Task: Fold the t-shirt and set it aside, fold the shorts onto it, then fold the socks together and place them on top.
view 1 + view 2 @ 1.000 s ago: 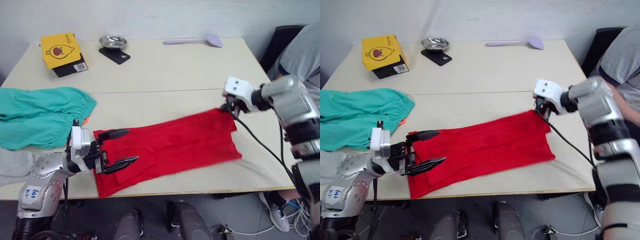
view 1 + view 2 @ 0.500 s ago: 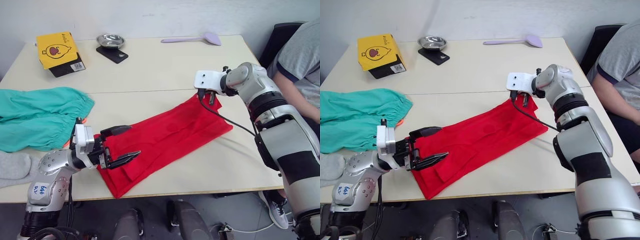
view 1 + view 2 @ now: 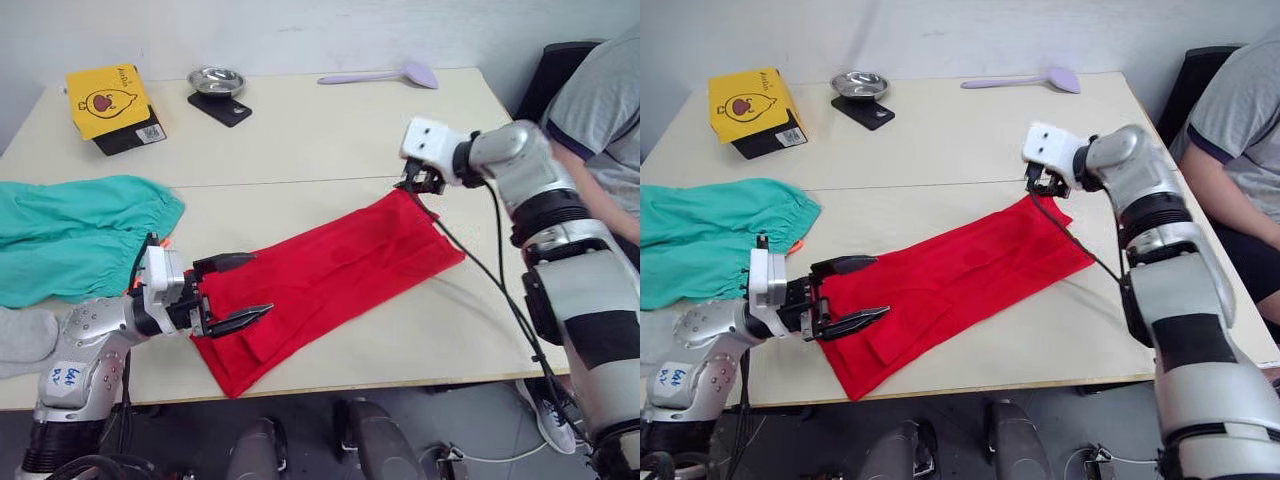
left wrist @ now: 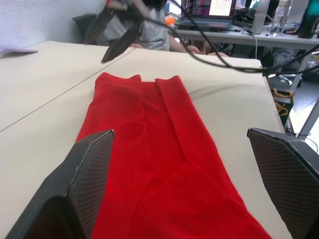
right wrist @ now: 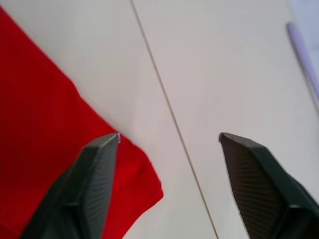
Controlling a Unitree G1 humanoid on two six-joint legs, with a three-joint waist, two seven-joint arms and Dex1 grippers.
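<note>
Folding the t-shirt [image 3: 330,275] well requires both ends gripped squarely. It lies as a long strip on the table [image 3: 320,140]. Left gripper [image 3: 233,292] gapes wide, empty, over its near end; right gripper [image 3: 1043,187], apparently also spread and empty, hovers at the far corner.

The right tool [image 3: 1041,183] let go of the t-shirt [image 3: 325,280] and lifted off its far corner, after dragging it in narrower and more slanted.
</note>
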